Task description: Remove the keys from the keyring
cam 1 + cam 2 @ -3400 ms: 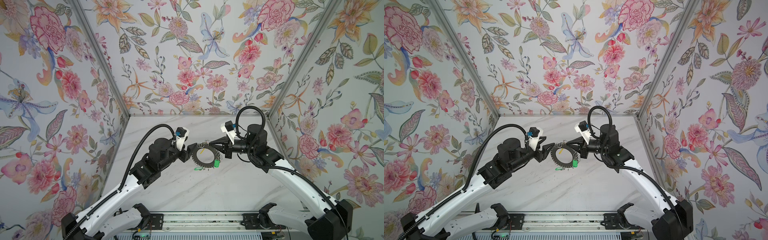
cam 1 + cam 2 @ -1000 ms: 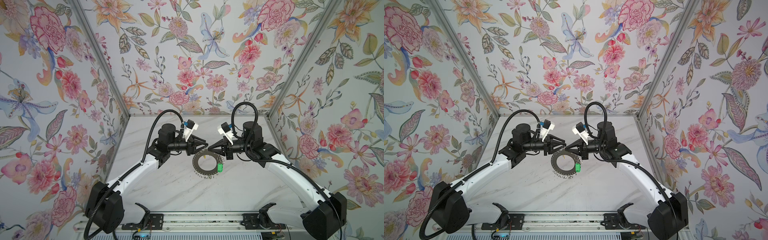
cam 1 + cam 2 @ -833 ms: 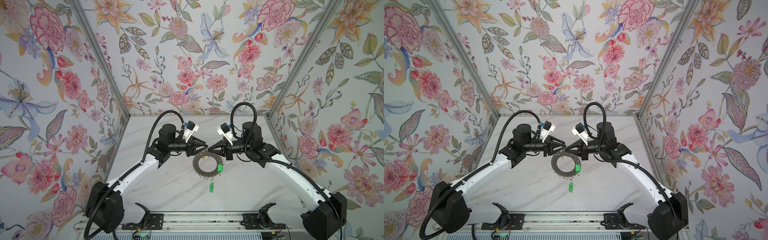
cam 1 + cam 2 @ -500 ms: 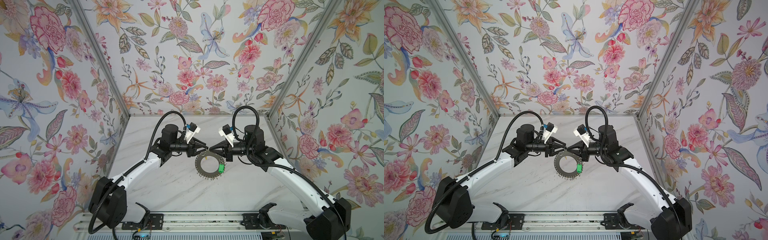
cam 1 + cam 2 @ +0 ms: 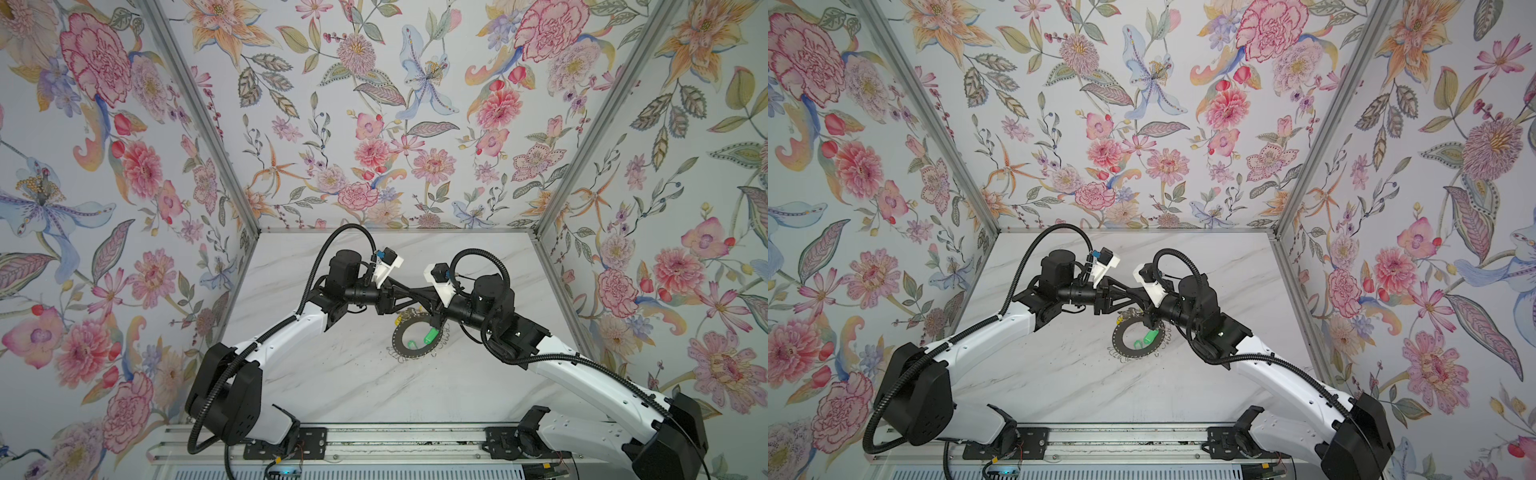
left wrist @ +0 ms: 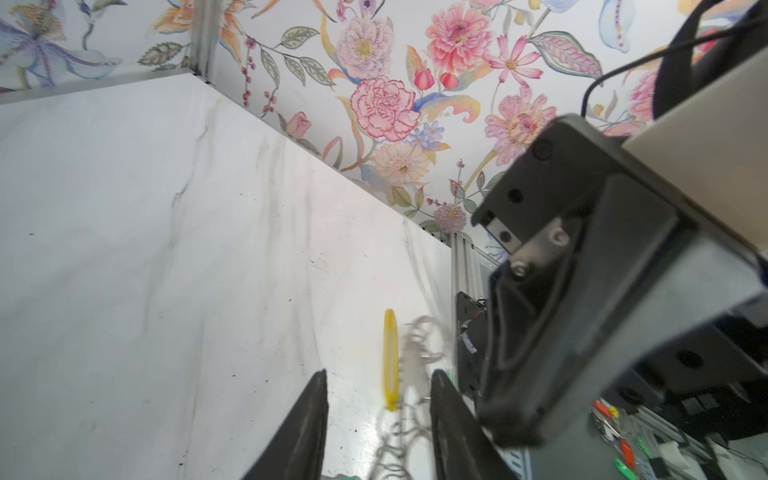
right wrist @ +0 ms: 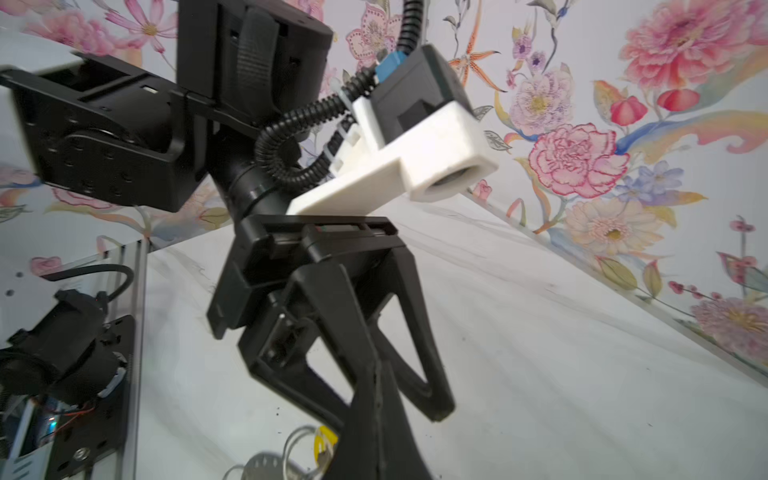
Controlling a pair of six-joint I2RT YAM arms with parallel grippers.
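Lower keyring [image 5: 413, 337], top behind claws.

Keyring hanging mid-frame, a few tagged keys on it

The keyring [image 5: 417, 341] is a flat dark grey disc with a big round hole, rim fringed with small wire loops, sitting near the center in both top views. A bright green tag [image 5: 431, 334] shows on its right side, another green one [image 5: 1136, 343] inside the hole, and a yellow tag [image 6: 390, 359] at its upper-left rim.
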